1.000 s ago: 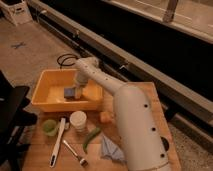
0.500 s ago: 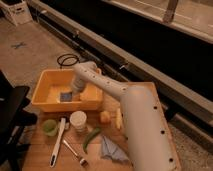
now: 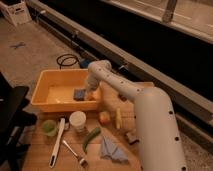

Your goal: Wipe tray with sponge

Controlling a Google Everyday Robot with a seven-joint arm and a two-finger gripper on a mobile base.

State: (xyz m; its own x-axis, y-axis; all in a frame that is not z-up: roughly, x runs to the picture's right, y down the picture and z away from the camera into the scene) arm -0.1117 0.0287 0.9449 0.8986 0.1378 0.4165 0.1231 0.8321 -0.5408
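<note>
A yellow tray (image 3: 46,85) stands at the back left of the wooden table. A dark blue-grey sponge (image 3: 79,94) lies on the tray's floor toward its right side. My white arm reaches from the lower right over the table and bends down into the tray. My gripper (image 3: 87,95) is at the sponge's right edge, low inside the tray, close to the right wall. The arm hides most of it.
In front of the tray are a green cup (image 3: 49,127), a white cup (image 3: 77,120), a white brush (image 3: 56,142), a fork (image 3: 74,152), a green pepper (image 3: 91,137), an apple (image 3: 104,117), a banana (image 3: 118,118) and a blue cloth (image 3: 111,149). A black chair (image 3: 12,112) stands left.
The arm has shifted the gripper and sponge a little to the right within the tray.
</note>
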